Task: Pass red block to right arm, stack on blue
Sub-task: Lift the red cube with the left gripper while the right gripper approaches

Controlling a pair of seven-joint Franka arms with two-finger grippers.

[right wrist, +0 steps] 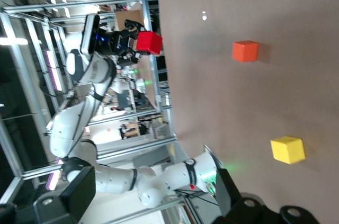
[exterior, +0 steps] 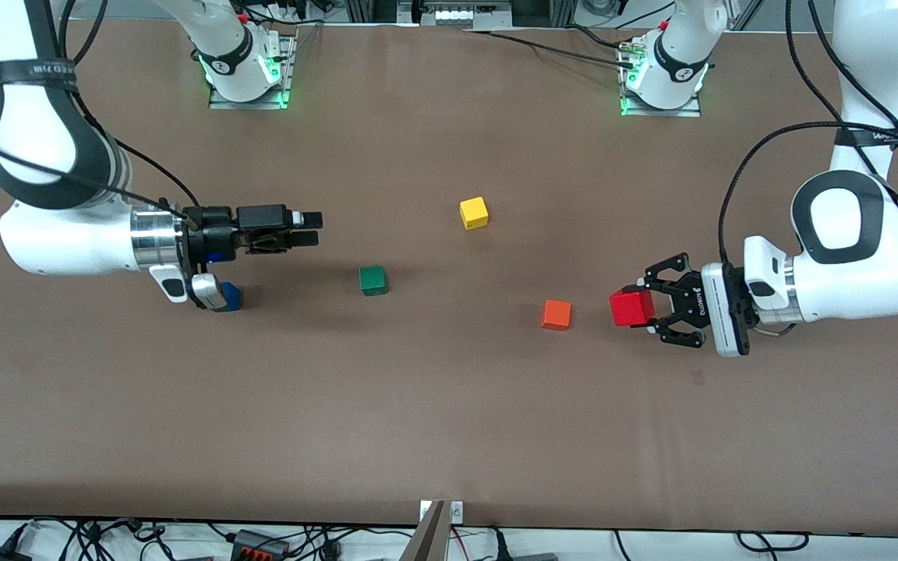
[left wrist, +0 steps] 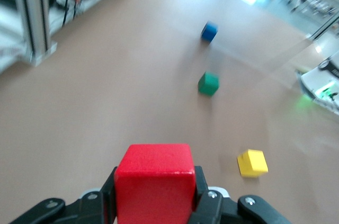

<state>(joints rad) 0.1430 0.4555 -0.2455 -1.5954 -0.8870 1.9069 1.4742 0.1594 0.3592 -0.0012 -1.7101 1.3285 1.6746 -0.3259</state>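
Left gripper (exterior: 646, 308) is clamped on the red block (exterior: 632, 307), held sideways in the air over the table (exterior: 449, 405) at the left arm's end, just beside the orange block (exterior: 556, 315). In the left wrist view the red block (left wrist: 154, 181) sits square between the 2 fingers (left wrist: 200, 187), with its front and top faces exposed.

Right gripper (exterior: 301, 227) is empty with its jaws apart, pointing sideways toward the middle, up over the right arm's end of the table. The blue block (exterior: 228, 297) lies on the table under that wrist, partly hidden by it. The green block (exterior: 372, 280) and yellow block (exterior: 474, 213) sit between the 2 arms.

Handling guess: the block looks rigid, light and smooth-sided, so it won't crush but could slip or twist. For the handover the right gripper should probably take the 2 free flat faces, crosswise to the left fingers, centred, not on edges or corners.
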